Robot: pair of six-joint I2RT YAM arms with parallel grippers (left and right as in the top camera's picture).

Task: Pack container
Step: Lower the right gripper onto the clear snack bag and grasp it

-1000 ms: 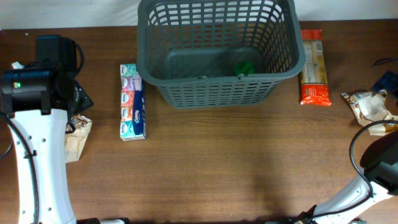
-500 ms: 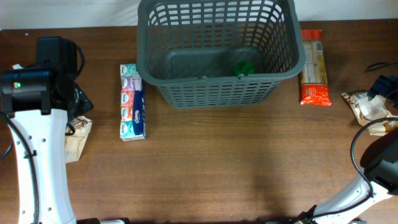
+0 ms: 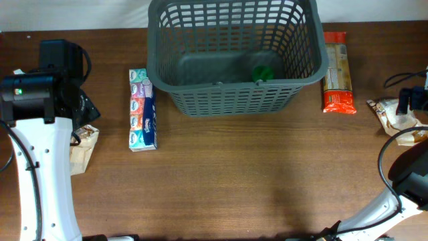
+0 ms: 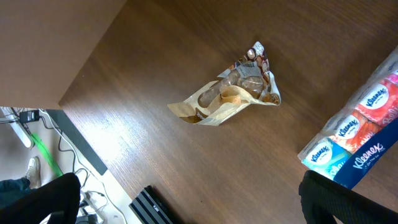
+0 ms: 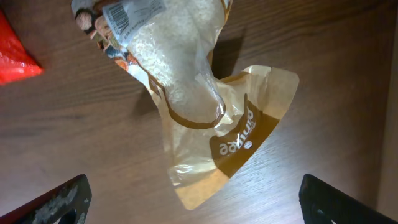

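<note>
The large dark grey basket (image 3: 234, 53) stands at the table's far middle with a small green item (image 3: 262, 72) on its bottom. My left gripper (image 4: 193, 205) is open and empty, high above a tan snack pouch (image 4: 233, 96) at the left edge, which also shows in the overhead view (image 3: 83, 147). My right gripper (image 5: 193, 199) is open and empty, hovering above a clear and brown rice bag (image 5: 193, 81) at the right edge, which also shows in the overhead view (image 3: 398, 114).
A Kleenex tissue multipack (image 3: 142, 109) lies left of the basket and shows in the left wrist view (image 4: 360, 140). An orange and tan packet (image 3: 337, 72) lies right of the basket; its red corner shows in the right wrist view (image 5: 15, 56). The table's left edge (image 4: 87, 134) is close.
The right gripper has turned and come down a little, over the rice bag at the right edge. The left arm and the items have not moved.
</note>
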